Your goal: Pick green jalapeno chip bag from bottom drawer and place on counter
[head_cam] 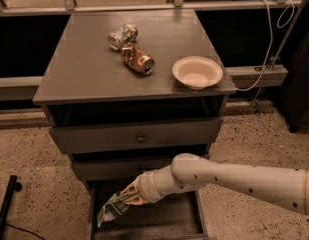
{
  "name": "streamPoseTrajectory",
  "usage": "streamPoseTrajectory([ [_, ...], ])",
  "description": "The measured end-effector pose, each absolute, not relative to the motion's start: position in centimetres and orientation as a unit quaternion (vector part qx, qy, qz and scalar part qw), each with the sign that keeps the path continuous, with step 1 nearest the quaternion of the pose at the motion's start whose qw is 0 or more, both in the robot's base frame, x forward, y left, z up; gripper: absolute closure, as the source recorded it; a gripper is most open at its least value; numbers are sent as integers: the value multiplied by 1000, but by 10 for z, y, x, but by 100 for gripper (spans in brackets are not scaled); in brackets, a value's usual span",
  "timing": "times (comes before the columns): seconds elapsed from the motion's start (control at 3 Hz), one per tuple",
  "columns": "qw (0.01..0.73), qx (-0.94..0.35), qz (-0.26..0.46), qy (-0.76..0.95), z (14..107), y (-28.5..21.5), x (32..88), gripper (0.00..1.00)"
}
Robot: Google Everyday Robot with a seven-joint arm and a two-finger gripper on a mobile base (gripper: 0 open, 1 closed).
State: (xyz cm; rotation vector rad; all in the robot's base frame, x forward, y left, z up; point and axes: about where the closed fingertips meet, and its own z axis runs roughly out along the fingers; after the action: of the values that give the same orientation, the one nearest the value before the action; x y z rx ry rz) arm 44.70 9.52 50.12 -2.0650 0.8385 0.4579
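Well, I've got the gripper [126,199] low down, above the bottom drawer [164,219], clamped on what looks like only the top edge of the green jalapeno chip bag [110,211], which dangles over the drawer's left side. It's dim down there, so I can't judge the bite. A thin hold could let the foil slip, or the bag could snag the middle drawer [109,168] before reaching the counter [79,74].

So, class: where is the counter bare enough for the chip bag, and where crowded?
Bare: the counter left of the silver can and gold can, and its front strip left of the bowl. Crowded: between cans and bowl. The tool grips the green jalapeno chip bag over the bottom drawer.
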Motion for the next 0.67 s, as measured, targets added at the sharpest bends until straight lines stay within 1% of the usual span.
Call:
streamPoseTrajectory([
  [0.33, 418, -829, 170, 330, 515, 95, 452, 100],
  [0.67, 431, -822, 181, 326, 523, 99, 454, 100],
])
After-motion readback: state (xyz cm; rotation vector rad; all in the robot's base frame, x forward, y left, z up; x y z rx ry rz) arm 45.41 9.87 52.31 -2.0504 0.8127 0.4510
